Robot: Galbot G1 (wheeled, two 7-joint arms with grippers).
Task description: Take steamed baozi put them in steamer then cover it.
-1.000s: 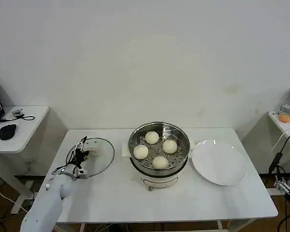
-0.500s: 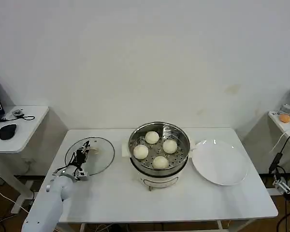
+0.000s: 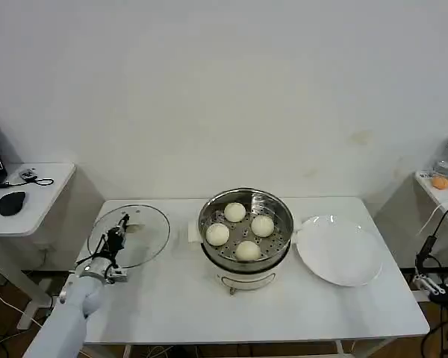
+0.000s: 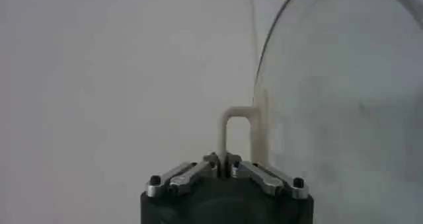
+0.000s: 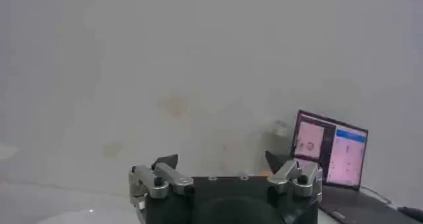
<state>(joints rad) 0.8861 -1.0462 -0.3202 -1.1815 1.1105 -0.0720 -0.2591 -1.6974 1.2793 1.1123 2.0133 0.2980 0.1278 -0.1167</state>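
The left gripper [image 3: 120, 227] is seen at the left part of the counter [image 3: 209, 313], clamped on the pale handle [image 4: 236, 134] of the cover [image 3: 130, 236]; in the left wrist view its fingers [image 4: 198, 170] are closed almost together, with the thin handle pinched between the tips. The cover is held tilted, its glass disc raised off the counter surface and lying to the left of the steamer [image 3: 246, 231], apart from it. The steamer stands uncovered at the middle of the counter, and four baozi [image 3: 234, 212] are set on its perforated tray. A white plate [image 3: 338, 250] lies just to the right of the steamer. The right gripper [image 5: 225, 179] is held away from the counter, its fingers spread wide with nothing between them.
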